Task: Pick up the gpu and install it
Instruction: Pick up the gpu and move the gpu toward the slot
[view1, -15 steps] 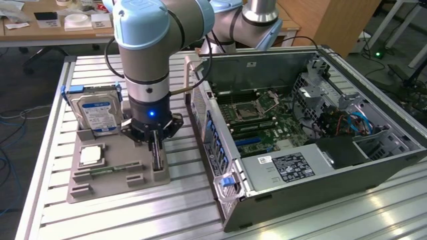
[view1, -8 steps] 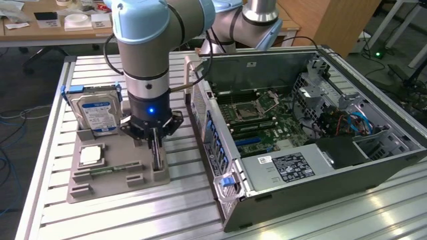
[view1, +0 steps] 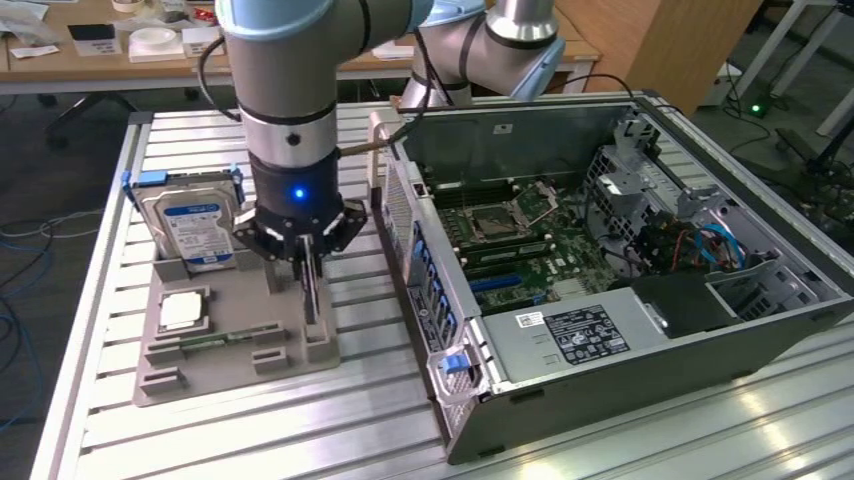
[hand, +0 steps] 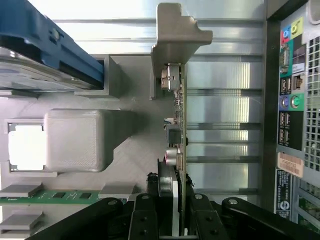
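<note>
The gpu (view1: 311, 295) is a thin dark card held on edge above the exterior view's right side of the grey holder tray (view1: 227, 375). My gripper (view1: 307, 262) comes straight down onto it, its black fingers either side of the card's top edge. In the wrist view the gpu (hand: 180, 100) is seen edge-on, with its silver end bracket (hand: 172, 40) at the far end. There my gripper (hand: 172, 220) is shut on the card, with a finger (hand: 145, 217) against each face. Its lower edge is up out of the tray's slot.
The open computer case (view1: 601, 260) lies to the exterior view's right with its motherboard (view1: 534, 250) exposed; its rear port panel (hand: 292, 100) is close beside the card. On the tray are a hard drive (view1: 194, 225), a processor (view1: 180, 310) and a green memory stick (view1: 214, 340).
</note>
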